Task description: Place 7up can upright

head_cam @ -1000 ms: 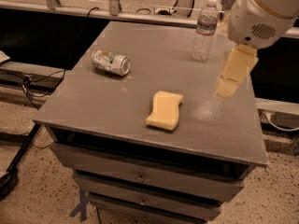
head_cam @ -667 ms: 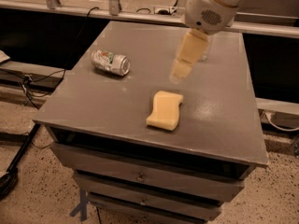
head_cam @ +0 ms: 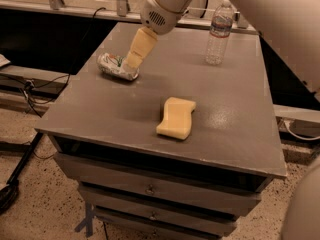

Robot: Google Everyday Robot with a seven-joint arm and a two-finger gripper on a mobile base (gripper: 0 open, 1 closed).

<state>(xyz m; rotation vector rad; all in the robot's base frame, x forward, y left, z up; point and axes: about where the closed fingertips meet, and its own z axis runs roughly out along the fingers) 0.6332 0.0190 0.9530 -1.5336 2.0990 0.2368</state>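
Note:
The 7up can (head_cam: 114,66) lies on its side at the back left of the grey table (head_cam: 125,109), silvery with green and red marks. My gripper (head_cam: 134,60) comes down from the upper right, its tan fingers (head_cam: 140,45) right over the can's right end. Part of the can is hidden behind the fingers.
A yellow sponge (head_cam: 176,117) lies in the middle of the table. A clear plastic water bottle (head_cam: 219,31) stands at the back right. The table has drawers below. Cables lie on the floor at the left. My arm fills the upper right.
My gripper has swept from the right side of the table, across the middle, to the left, to above the lying can. The can, sponge and bottle have not moved.

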